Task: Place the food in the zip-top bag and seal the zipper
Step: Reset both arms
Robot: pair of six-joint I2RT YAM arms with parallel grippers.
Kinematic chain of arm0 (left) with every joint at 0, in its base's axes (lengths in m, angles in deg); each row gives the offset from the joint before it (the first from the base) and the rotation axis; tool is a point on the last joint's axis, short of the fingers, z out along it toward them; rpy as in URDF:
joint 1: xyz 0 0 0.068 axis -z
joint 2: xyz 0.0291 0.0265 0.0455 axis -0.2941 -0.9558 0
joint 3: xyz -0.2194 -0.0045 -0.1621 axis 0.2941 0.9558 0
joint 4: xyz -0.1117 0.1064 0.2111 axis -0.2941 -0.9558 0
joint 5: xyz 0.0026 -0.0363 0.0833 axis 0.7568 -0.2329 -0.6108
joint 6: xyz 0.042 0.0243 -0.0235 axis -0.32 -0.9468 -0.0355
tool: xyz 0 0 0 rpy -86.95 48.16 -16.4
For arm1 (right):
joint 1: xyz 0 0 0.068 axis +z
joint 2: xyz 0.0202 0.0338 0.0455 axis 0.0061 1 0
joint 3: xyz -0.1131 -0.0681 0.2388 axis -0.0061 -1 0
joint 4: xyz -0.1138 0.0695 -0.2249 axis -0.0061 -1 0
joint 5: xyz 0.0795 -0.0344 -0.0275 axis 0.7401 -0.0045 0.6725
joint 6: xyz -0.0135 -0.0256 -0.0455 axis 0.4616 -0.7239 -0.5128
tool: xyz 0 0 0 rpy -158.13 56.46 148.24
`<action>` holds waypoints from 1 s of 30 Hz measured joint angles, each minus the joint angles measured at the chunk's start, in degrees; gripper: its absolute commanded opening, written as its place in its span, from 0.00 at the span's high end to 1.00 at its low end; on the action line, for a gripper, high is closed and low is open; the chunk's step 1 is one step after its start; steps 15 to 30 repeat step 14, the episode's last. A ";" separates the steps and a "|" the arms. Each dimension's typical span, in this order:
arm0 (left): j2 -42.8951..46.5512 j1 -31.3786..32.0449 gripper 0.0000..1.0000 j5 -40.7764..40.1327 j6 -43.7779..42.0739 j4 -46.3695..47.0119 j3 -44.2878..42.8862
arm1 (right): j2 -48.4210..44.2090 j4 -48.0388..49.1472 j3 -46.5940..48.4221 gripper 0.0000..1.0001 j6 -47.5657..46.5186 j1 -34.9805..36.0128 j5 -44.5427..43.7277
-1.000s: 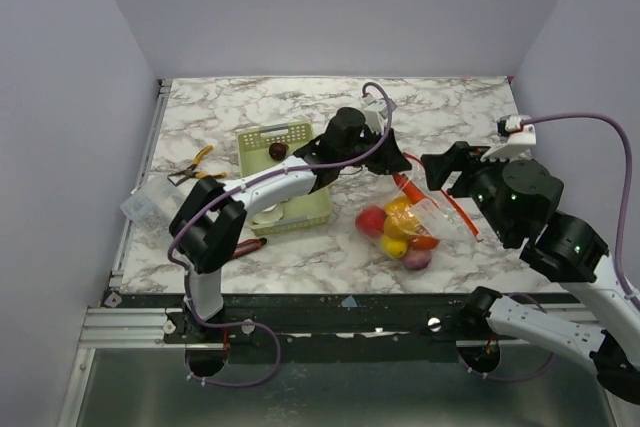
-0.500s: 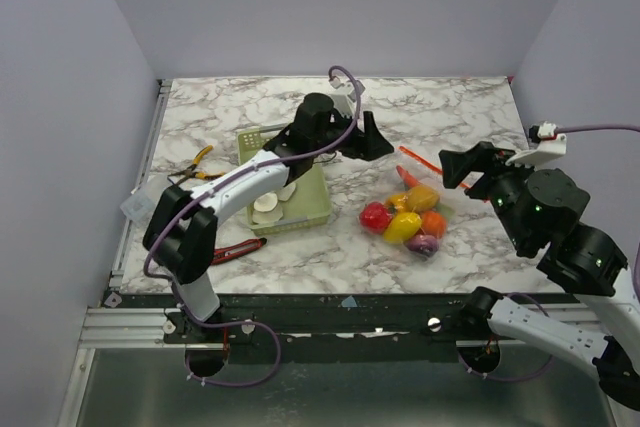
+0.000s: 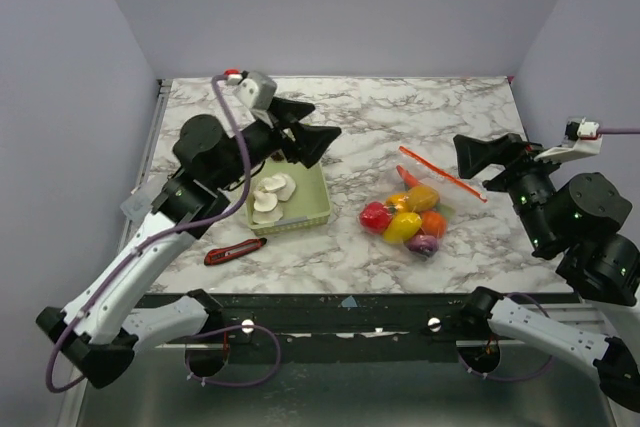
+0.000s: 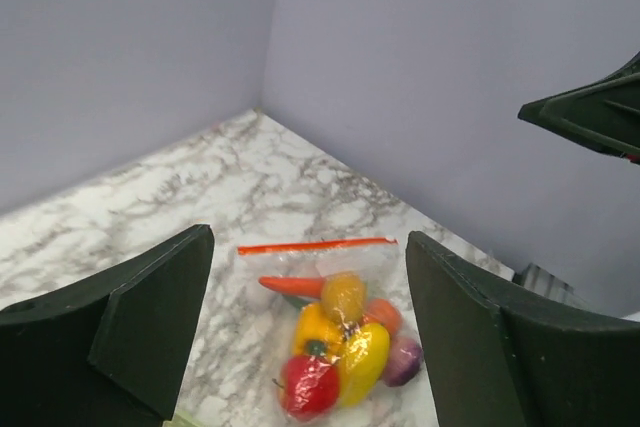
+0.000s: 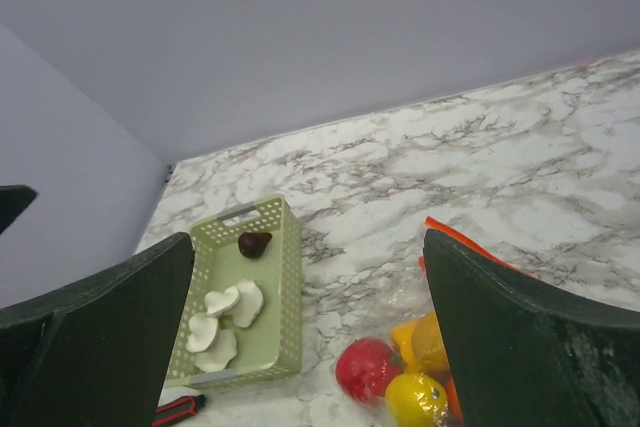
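The zip-top bag (image 3: 412, 215) lies flat on the marble table, right of centre, with the food (image 4: 340, 347) inside it: red, yellow, orange and purple pieces. The zipper (image 3: 443, 175) runs as one straight orange-red strip along the bag's far edge. My left gripper (image 3: 318, 125) hangs open above the basket, well left of the bag, its fingers (image 4: 130, 327) framing the bag from a distance. My right gripper (image 3: 472, 155) is open too, raised to the right of the bag. Neither touches the bag, and both are empty.
A pale green mesh basket (image 3: 325, 205) left of the bag holds white slices (image 5: 225, 312) and a dark piece (image 5: 254, 243). A red-and-black utility knife (image 3: 235, 250) lies near the table's front edge. Walls close in the back and both sides.
Both grippers let go of the bag, opened and pulled back and up, left arm leftward, right arm rightward. The bag dropped from its lifted pose to lie flat.
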 measured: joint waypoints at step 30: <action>26.77 -0.13 0.14 -7.98 -12.24 7.76 13.64 | -3.08 5.20 -0.61 0.00 -2.62 0.00 -0.37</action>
